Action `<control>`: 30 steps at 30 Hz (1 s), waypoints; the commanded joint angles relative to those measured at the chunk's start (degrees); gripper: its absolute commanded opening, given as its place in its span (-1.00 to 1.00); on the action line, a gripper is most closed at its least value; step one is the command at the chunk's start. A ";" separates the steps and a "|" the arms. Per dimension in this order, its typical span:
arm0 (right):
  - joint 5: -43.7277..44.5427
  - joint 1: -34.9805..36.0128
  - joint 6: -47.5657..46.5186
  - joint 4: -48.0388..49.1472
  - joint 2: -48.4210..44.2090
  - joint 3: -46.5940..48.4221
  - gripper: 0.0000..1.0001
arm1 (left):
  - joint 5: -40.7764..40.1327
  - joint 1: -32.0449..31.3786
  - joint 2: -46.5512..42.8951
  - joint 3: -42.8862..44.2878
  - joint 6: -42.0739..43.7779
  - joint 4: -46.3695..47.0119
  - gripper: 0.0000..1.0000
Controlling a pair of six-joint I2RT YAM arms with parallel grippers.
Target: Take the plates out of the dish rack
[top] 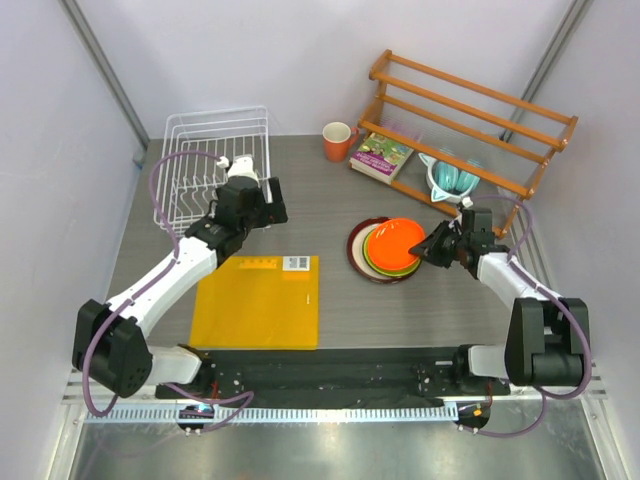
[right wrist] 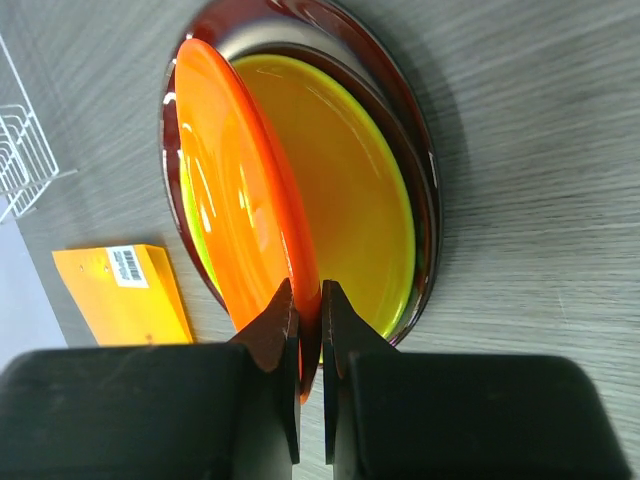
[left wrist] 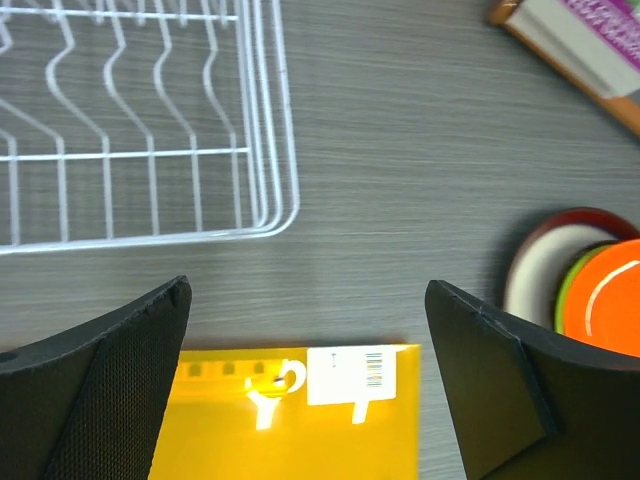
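fingers (right wrist: pixel 278 335) tight on orange plate (right wrist: pixel 238 210) rim

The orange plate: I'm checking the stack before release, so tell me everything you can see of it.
The orange plate is round, glossy and plain, glazed-looking, with a shallow raised rim. It tops the stack over the lime green plate and dark red plate. The right claw is shut on its near rim, holding that side tilted up off the lime green plate.

Bright even light; glare on orange plate (right wrist: pixel 240 200)
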 commanded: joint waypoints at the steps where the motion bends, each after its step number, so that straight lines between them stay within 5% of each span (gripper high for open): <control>1: -2.77 0.07 0.02 4.39 1.83 -0.30 -0.98 | -6.09 -0.05 -0.93 0.28 2.41 -2.67 0.99; 6: -6.02 0.07 0.81 7.12 5.60 -0.21 -0.86 | -5.74 -0.05 -0.49 0.19 1.89 -3.11 0.99; 8: -6.81 0.07 0.72 7.65 6.14 -0.12 -0.62 | -5.83 -0.05 -0.40 -0.07 1.80 -3.11 0.99; 9: -6.99 0.07 0.72 7.56 6.31 -0.04 -0.24 | -5.83 -0.05 -0.49 -0.08 1.80 -3.11 0.99; 10: -7.08 0.07 0.72 7.48 6.31 0.05 -0.11 | -5.74 -0.05 -0.40 -0.16 1.80 -3.11 0.99; 16: -6.82 0.16 -0.77 6.16 4.74 0.49 0.50 | -4.95 -0.05 0.21 0.27 1.62 -2.94 0.99; 30: 4.25 0.07 -9.21 -7.55 -4.66 7.79 0.82 | -5.65 -0.05 1.09 1.24 1.45 -3.37 0.99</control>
